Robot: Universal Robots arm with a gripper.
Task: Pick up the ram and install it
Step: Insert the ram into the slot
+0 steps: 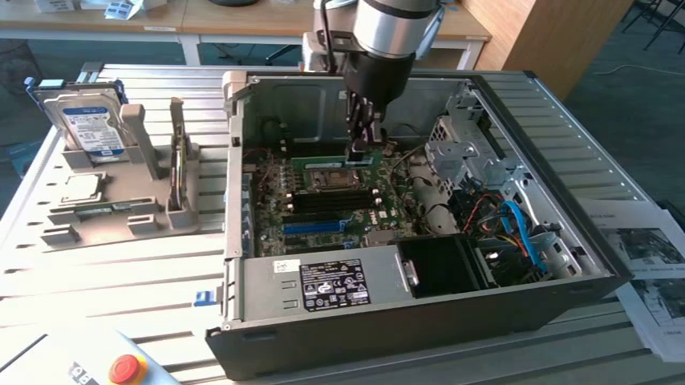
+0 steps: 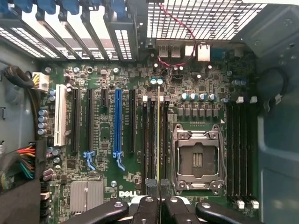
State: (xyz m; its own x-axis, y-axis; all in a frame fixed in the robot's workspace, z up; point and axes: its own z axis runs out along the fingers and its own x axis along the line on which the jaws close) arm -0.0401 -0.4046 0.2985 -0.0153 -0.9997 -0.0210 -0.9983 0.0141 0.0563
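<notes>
The gripper point(image 1: 362, 147) is clamped on the ram point(image 2: 158, 135), holding it on edge over the dark memory slots just beside the empty processor socket point(image 2: 196, 158), inside the computer case point(image 1: 428, 325)

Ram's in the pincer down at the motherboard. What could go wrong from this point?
The ram, gripped in the pincer, stands edge-on among narrow black slots; slightly off, it may jam on a slot wall. The open processor socket lies right beside, so a slip could hit it.
</notes>
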